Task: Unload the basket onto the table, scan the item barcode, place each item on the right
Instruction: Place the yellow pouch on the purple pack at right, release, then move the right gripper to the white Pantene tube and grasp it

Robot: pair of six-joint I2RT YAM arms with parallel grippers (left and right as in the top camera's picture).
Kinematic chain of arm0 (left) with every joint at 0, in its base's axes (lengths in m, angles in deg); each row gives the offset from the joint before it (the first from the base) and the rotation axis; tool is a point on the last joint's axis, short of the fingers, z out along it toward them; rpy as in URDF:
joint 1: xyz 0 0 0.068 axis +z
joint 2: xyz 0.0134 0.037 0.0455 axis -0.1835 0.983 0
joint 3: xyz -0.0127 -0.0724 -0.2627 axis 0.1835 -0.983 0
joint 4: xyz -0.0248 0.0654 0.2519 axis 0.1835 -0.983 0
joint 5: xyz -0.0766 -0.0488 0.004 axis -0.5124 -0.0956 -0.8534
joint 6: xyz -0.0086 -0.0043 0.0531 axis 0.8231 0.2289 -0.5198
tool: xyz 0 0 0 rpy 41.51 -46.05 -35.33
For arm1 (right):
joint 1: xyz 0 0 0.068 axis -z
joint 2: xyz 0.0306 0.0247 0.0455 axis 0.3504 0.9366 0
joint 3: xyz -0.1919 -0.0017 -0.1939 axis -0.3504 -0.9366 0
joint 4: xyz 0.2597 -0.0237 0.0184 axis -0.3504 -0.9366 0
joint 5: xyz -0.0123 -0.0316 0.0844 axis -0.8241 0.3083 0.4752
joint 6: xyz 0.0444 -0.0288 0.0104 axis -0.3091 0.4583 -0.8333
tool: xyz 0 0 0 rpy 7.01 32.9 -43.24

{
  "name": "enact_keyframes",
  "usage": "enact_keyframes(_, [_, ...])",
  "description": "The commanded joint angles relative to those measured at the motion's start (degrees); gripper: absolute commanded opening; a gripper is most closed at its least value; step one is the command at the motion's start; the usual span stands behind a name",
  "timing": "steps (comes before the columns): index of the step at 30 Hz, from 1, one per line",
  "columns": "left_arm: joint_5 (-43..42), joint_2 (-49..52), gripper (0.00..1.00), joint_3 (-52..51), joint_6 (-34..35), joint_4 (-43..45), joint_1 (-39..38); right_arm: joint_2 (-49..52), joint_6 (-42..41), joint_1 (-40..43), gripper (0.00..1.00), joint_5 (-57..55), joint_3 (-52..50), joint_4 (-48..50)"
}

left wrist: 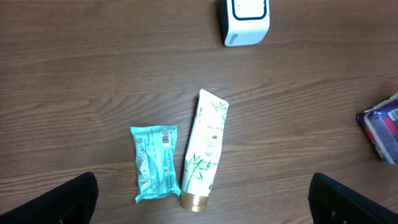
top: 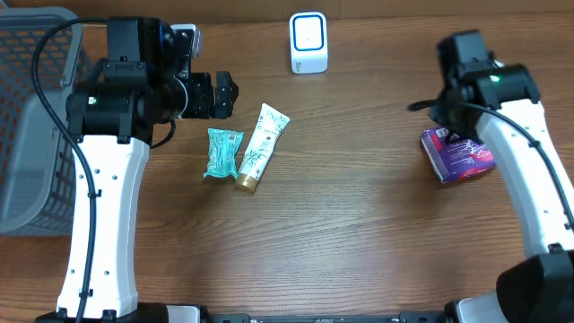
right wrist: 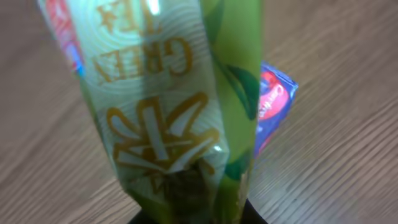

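Green tea packet (right wrist: 168, 124) in tight pinch of right gripper (right wrist: 186, 219); left gripper (top: 220, 95) spread wide near grey basket (top: 27, 126).

L gripper (top: 221, 95) wide, R gripper (top: 451, 126) clamped

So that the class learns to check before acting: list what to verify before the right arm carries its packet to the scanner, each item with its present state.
1. Right pincer shut on the green tea packet: ok.
2. Packet's barcode side known: cannot tell, no barcode shows.
3. Scanner standing with nothing close around it: ok.
4. Left pincer open, holding nothing: ok.
5. Packet free of the purple box behind it: cannot tell.
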Motion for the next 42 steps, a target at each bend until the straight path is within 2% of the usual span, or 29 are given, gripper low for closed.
enact_keyframes(1, [-0.3,0.3,1.00,0.6,0.8,0.0,0.0,-0.9,-2.9,5.5,0.04,7.1,-8.2,7.1])
enact_keyframes(6, [-0.3,0.3,1.00,0.6,0.8,0.0,0.0,-0.9,-2.9,10.9,0.04,12.9,-17.9,16.3])
enact_keyframes(7, [-0.3,0.3,1.00,0.6,0.8,0.0,0.0,-0.9,-3.0,11.1,0.10,12.9,-18.5,16.5])
enact_keyframes(9, [-0.3,0.3,1.00,0.6,0.8,0.0,0.0,-0.9,-2.4,11.1,0.35,12.9,-18.8,16.2])
enact_keyframes(10, [-0.3,0.3,1.00,0.6,0.8,0.0,-0.1,-0.9,-0.5,11.1,0.59,13.2,-18.7,16.2])
enact_keyframes(12, [-0.3,0.3,1.00,0.6,0.8,0.0,-0.1,-0.9,5.7,11.1,0.90,15.9,-17.3,15.6])
enact_keyframes(13, [-0.3,0.3,1.00,0.6,0.8,0.0,-0.1,-0.9,7.0,11.1,0.92,16.8,-16.1,14.8])
enact_keyframes(15, [-0.3,0.3,1.00,0.6,0.8,0.0,-0.1,-0.9,7.4,11.0,0.95,17.0,-12.5,12.1])
enact_keyframes(17, [-0.3,0.3,1.00,0.6,0.8,0.0,0.0,-0.9,7.9,10.8,0.96,17.3,-4.3,6.8])
enact_keyframes(21, [-0.3,0.3,1.00,0.6,0.8,0.0,0.0,-0.9,12.8,9.6,0.99,24.7,4.0,5.0])
enact_keyframes(24, [-0.3,0.3,1.00,0.6,0.8,0.0,0.0,-0.6,12.9,6.2,1.00,35.2,4.3,11.5])
enact_keyframes(26, [-0.3,0.3,1.00,0.6,0.8,0.0,0.0,0.2,12.2,3.8,1.00,38.2,3.7,14.9])
enact_keyframes(37, [-0.3,0.3,1.00,0.6,0.8,0.0,0.0,19.9,-3.0,-20.1,1.00,39.9,3.2,32.8])
enact_keyframes(42, [-0.3,0.3,1.00,0.6,0.8,0.0,0.0,26.2,-6.0,-25.9,1.00,39.1,3.2,41.0])
